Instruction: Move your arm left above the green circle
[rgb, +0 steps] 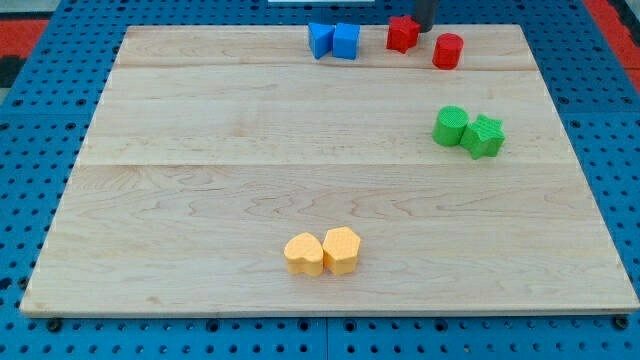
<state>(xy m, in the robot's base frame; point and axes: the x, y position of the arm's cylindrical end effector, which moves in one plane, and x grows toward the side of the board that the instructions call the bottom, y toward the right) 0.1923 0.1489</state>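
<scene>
The green circle (450, 126) lies at the view's right, touching a green star (485, 136) on its right. My tip (424, 29) shows at the view's top edge as a dark rod end. It stands right beside a red star-like block (402, 33) and left of a red cylinder (447, 50). The tip is well above the green circle in the view and slightly to its left.
Two blue blocks (333, 41) sit together at the view's top centre. Two yellow blocks (322, 251) sit together at the view's bottom centre. The wooden board (200, 150) lies on a blue pegboard surface.
</scene>
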